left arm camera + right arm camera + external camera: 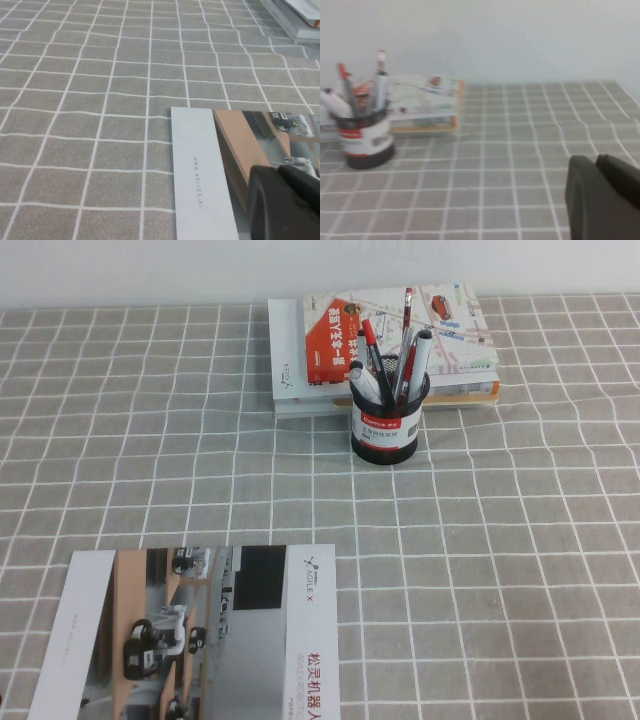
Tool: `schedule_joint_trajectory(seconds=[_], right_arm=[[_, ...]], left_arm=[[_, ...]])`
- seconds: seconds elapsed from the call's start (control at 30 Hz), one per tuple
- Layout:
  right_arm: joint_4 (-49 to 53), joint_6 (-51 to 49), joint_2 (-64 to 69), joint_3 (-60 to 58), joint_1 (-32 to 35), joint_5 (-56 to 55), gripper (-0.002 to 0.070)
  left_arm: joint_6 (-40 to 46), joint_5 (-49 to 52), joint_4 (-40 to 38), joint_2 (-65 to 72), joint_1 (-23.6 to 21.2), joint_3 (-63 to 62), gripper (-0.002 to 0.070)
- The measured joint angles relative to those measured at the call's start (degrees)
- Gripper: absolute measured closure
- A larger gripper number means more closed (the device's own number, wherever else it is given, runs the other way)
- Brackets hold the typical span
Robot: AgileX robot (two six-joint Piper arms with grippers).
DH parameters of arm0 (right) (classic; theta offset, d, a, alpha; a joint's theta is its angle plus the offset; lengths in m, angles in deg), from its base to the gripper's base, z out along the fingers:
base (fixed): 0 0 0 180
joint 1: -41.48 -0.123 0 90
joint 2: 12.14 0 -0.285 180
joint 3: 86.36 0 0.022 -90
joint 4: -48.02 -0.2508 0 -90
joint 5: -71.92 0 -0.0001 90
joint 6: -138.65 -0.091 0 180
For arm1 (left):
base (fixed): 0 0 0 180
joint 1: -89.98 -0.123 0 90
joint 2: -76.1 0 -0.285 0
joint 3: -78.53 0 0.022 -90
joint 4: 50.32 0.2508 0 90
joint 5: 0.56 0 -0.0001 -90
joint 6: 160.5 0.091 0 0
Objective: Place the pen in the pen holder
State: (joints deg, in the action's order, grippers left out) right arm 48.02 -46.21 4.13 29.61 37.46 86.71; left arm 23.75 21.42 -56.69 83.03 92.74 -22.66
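The black mesh pen holder (389,423) with a red-and-white label stands upright on the checked cloth in front of a stack of books. The pen (374,355), black barrel with a red cap on top, stands inside it among white-grey markers and a thin red pen. The right wrist view shows the holder (365,140) and the pen (346,85) far off from my right gripper (595,159), which is shut and empty. My left gripper (277,170) is shut and empty, low over a brochure. Neither gripper shows in the high view.
A stack of books (385,345) lies behind the holder at the back of the table. A brochure (200,640) lies at the near left, also seen in the left wrist view (200,165). Grey checked cloth (500,540) covers the table.
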Motion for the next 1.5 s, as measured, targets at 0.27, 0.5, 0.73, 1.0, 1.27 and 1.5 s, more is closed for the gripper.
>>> schedule_joint_trajectory(seconds=[0.27,0.5,0.73,1.0,1.27,1.5], right_arm=[[-2.3,0.0,-8.2,-12.2,8.1,0.1,0.0689],[-2.7,0.0,-8.2,-14.8,8.2,5.3,0.0689],[-2.7,0.0,-8.9,-14.8,8.3,6.2,0.0689],[-2.7,0.0,-8.9,-14.8,7.3,6.5,0.0689],[-2.9,0.0,-8.9,-14.8,7.3,6.5,0.0689],[-3.0,0.0,-8.9,-14.8,7.3,6.5,0.0689]], left_arm=[[0.0,0.0,0.0,0.0,0.0,0.0,0.0678],[0.0,0.0,0.0,0.0,0.0,0.0,0.0678],[0.0,0.0,0.0,0.0,0.0,0.0,0.0678],[0.0,0.0,0.0,0.0,0.0,0.0,0.0678],[0.0,0.0,0.0,0.0,0.0,0.0,0.0678],[0.0,0.0,0.0,0.0,0.0,0.0,0.0678]])
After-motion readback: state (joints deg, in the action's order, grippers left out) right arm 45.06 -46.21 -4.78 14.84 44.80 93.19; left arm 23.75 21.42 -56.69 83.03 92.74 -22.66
